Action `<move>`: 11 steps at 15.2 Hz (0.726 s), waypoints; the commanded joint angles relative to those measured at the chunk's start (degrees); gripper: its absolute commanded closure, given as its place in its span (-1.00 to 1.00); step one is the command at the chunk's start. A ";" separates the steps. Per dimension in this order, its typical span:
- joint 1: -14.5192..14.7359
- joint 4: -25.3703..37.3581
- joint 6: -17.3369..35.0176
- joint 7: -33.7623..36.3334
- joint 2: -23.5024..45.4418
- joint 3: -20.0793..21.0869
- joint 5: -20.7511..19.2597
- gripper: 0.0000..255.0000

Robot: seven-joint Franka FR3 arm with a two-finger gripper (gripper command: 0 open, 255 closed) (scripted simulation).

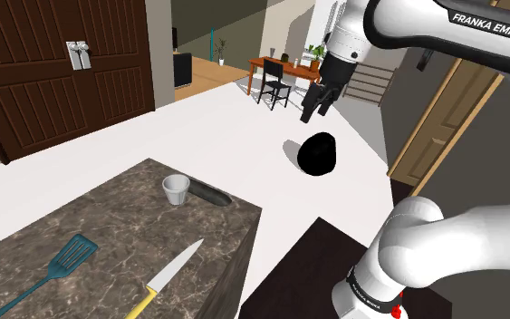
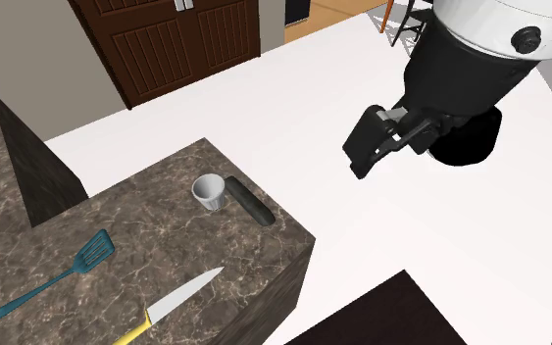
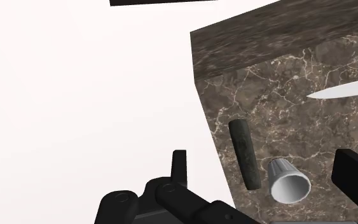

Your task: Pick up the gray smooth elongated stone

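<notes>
one dark grey stone (image 3: 244, 154) lies near the marbled surface's (image 3: 285, 89) edge, just beside a white cup (image 3: 287, 181).
the fingers (image 3: 179, 168) hang wide apart over the floor (image 3: 75, 95) — best to centre over the stone, straddle its narrow width and stay clear of the cup.

— How does the arm stand?
— The white Franka arm (image 1: 405, 243) rises at the shoulder view's lower right, bends high, and its last link comes down again from the upper edge.
— And the hand?
— The black gripper (image 1: 314, 112) hangs under the wrist (image 1: 345, 47) and points down, slanted toward that view's left. Its two fingers (image 3: 179, 167) stand well apart and clasp nothing.
</notes>
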 commanded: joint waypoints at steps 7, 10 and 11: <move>1.49 -2.77 9.74 -1.29 8.61 0.00 0.12 -1.00; 2.20 -3.23 14.40 -1.98 13.65 0.04 0.22 -1.00; 2.43 -3.25 15.91 -2.21 15.42 0.06 0.26 -1.00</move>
